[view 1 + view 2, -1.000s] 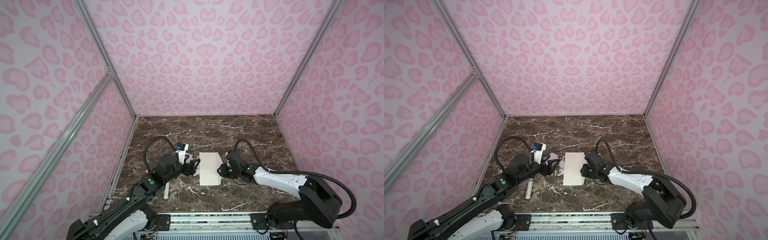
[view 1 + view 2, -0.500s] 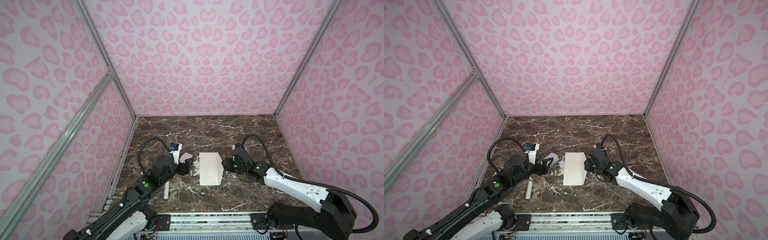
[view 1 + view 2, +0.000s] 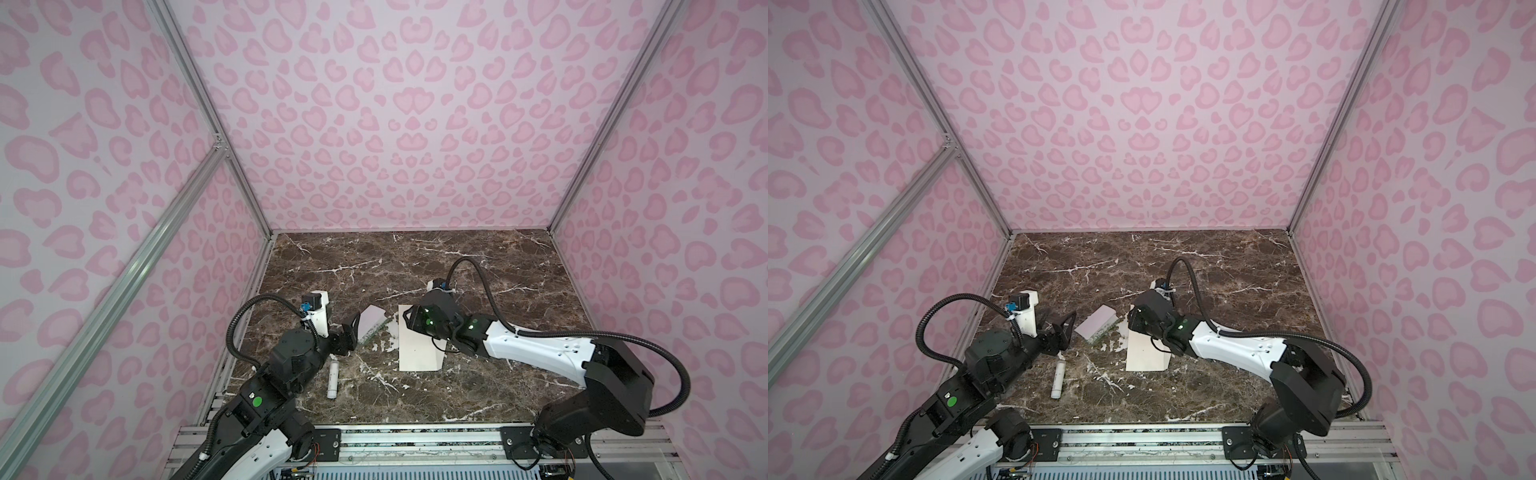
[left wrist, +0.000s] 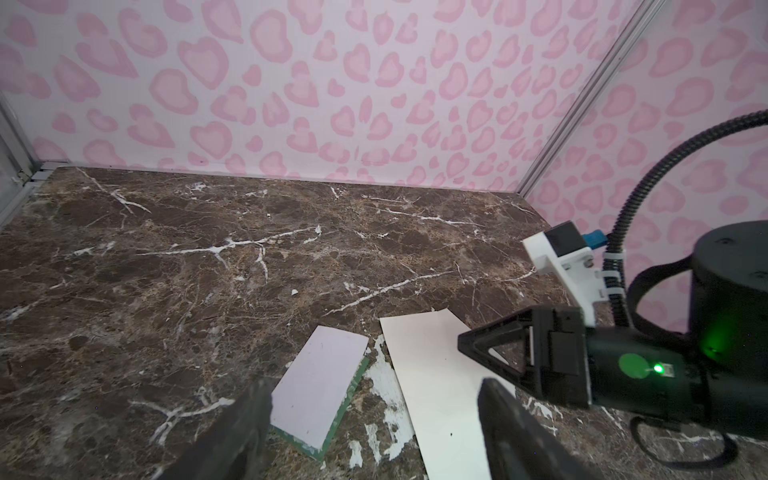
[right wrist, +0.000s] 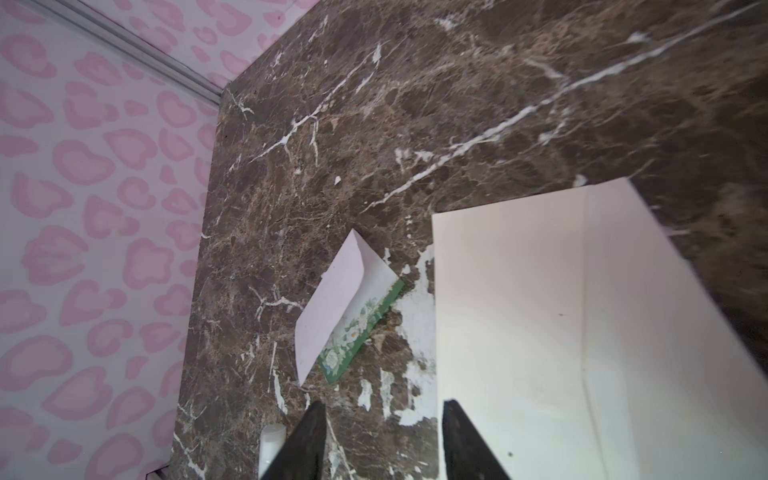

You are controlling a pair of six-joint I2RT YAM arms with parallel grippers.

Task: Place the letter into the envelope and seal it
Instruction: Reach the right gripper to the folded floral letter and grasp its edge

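Saw left gripper point(image 4: 374, 388) spread wide, right gripper point(image 5: 384, 409) apart too (both empty); letter point(image 3: 371, 322) lay just beside envelope point(image 3: 417, 353), at its 10 o'clock.

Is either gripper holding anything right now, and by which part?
Nothing is held. The left gripper stands open beside the letter; the right gripper is open by the edge of the envelope.

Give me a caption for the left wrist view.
Open left gripper frames the green-edged letter lying beside the cream envelope on the marble table, right gripper over the envelope.
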